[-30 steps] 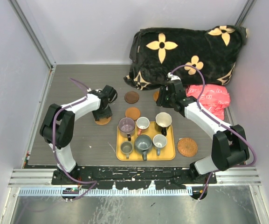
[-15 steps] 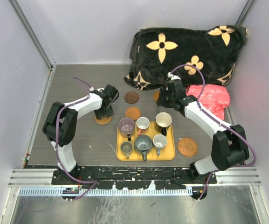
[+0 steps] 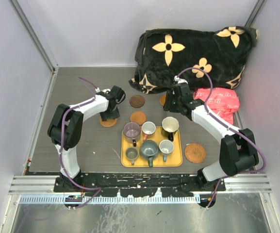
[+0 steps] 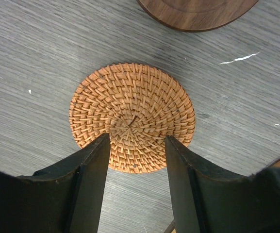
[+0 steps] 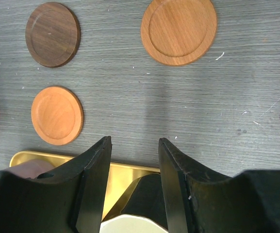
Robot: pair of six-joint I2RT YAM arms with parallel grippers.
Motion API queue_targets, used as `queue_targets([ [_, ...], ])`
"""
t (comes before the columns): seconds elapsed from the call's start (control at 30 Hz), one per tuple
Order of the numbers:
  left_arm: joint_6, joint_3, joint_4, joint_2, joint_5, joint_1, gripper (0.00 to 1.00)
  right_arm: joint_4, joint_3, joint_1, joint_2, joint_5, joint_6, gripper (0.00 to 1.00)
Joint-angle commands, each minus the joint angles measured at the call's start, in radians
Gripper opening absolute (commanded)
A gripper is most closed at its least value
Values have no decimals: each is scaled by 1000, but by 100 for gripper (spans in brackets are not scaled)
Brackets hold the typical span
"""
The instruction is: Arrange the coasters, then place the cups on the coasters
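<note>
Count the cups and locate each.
6, all on the yellow tray. Far row: purple cup, white cup, cream cup. Near row: olive cup, large grey cup, small grey cup. None seems hidden.

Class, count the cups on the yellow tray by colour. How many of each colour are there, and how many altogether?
Purple cup: 1
White cup: 1
Cream cup: 1
Grey cups: 2
Olive cup: 1
Total: 6

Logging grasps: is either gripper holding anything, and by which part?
Nothing is gripped. The left gripper stands open over the near edge of the wicker coaster, which lies flat; touch cannot be told. The right gripper is open and empty.
</note>
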Motion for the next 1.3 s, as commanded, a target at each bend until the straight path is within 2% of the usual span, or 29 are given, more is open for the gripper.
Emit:
queue_targets([
  [0.0, 12, 19, 22, 41, -33, 2, 52, 22, 47, 1, 0, 13, -13, 50],
  [0.87, 45, 77, -11, -93, -64, -3, 57, 24, 44, 1, -9, 23, -1, 49],
  [1.27, 103, 81, -15, -234, -22, -21, 59, -65, -20, -7, -98, 131, 60, 49],
])
